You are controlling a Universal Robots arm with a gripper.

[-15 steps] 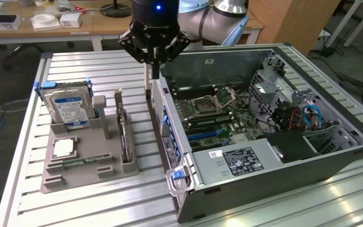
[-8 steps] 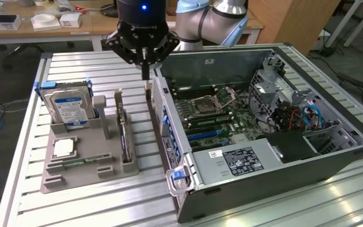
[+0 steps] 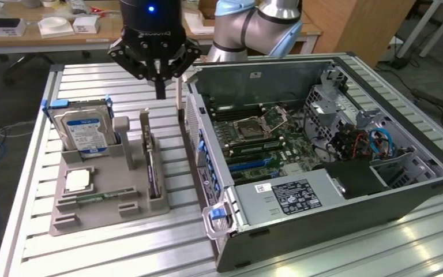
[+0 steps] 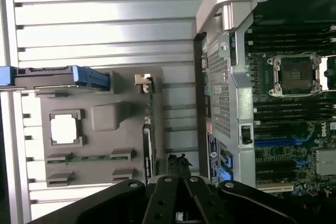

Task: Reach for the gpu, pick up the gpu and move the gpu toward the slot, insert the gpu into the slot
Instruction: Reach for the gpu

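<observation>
the gripper [image 3: 160, 92], pressed together and empty, hangs with the gpu [image 3: 150, 161] just below it, not yet lifted from its grey holder [image 3: 106, 205].

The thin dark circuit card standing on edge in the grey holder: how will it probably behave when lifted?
The thin dark circuit card looks rigid, so it should probably keep its shape. It stands upright on a narrow edge in the grey plastic holder, so a sideways push may tilt or jam it. Being thin, it is likely light.
</observation>
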